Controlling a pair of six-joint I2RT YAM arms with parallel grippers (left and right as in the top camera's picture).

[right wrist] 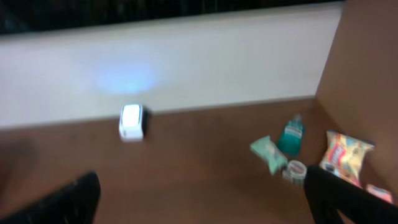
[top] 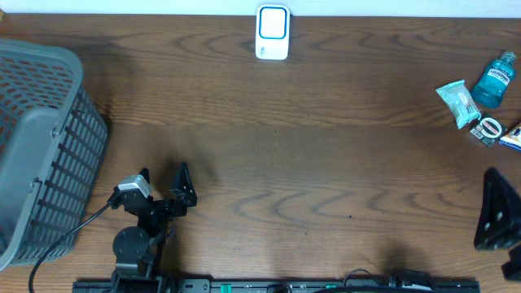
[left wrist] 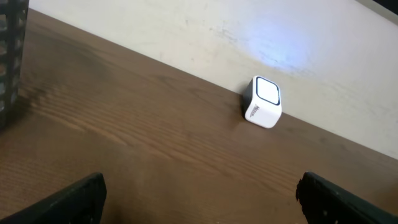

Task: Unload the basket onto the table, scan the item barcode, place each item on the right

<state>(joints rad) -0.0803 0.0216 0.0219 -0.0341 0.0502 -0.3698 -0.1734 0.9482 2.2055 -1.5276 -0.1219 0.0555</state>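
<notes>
The white barcode scanner (top: 272,32) with a blue-rimmed window stands at the table's far edge, also seen in the left wrist view (left wrist: 264,102) and the right wrist view (right wrist: 131,121). Items lie at the far right: a blue mouthwash bottle (top: 494,79), a green packet (top: 457,102), a small round roll (top: 490,128) and, in the right wrist view, a colourful snack bag (right wrist: 345,155). My left gripper (top: 163,181) is open and empty at the front left. My right gripper (top: 498,210) is open and empty at the right edge, short of the items.
A grey slatted basket (top: 41,146) fills the left side, close to the left arm. A pale wall (left wrist: 186,25) runs behind the table's far edge. Another packet (top: 513,138) pokes in at the right border.
</notes>
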